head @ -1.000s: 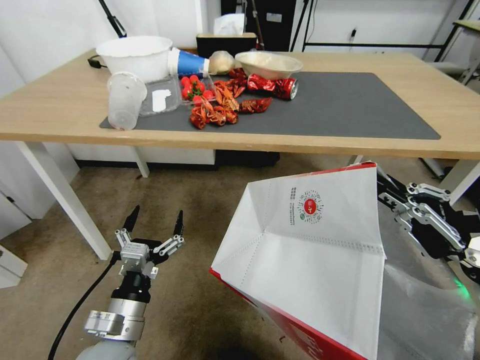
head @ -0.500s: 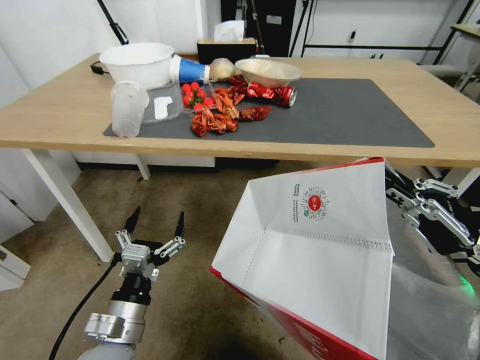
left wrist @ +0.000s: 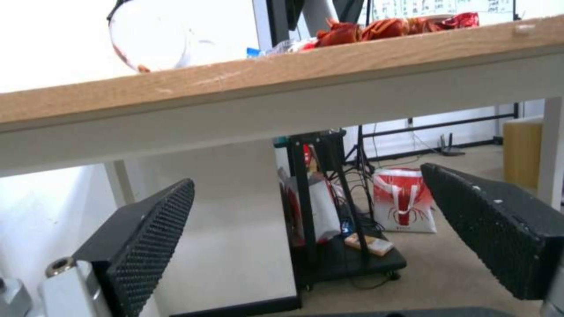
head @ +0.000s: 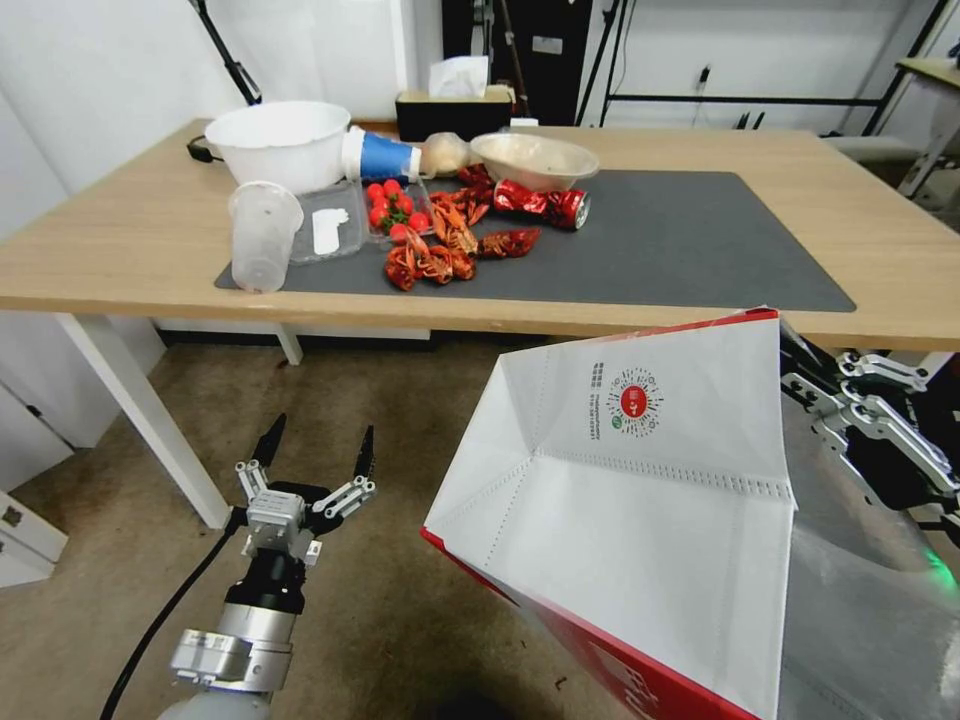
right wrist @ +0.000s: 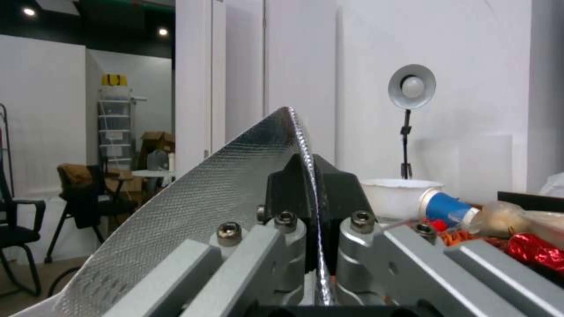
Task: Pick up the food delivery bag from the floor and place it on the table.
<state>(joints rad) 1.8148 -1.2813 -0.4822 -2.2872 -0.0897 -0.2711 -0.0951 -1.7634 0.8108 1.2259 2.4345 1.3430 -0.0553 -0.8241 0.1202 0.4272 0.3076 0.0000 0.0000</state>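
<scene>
Bag (head: 640, 510): white with red trim, tilted, held clear of the floor (head: 400, 600) before the table (head: 880, 250), foil rim pinched in the closed right hand (right wrist: 309, 185); left hand (head: 318, 452) spread wide and empty, low beside the table leg (head: 140, 415).

- right half of grey mat (head: 700, 240) bare; room to set things down
- cups, bowls, crayfish (head: 435, 245) crowd left half
- table (head: 880, 225) edge fronts bag (head: 640, 520)
</scene>
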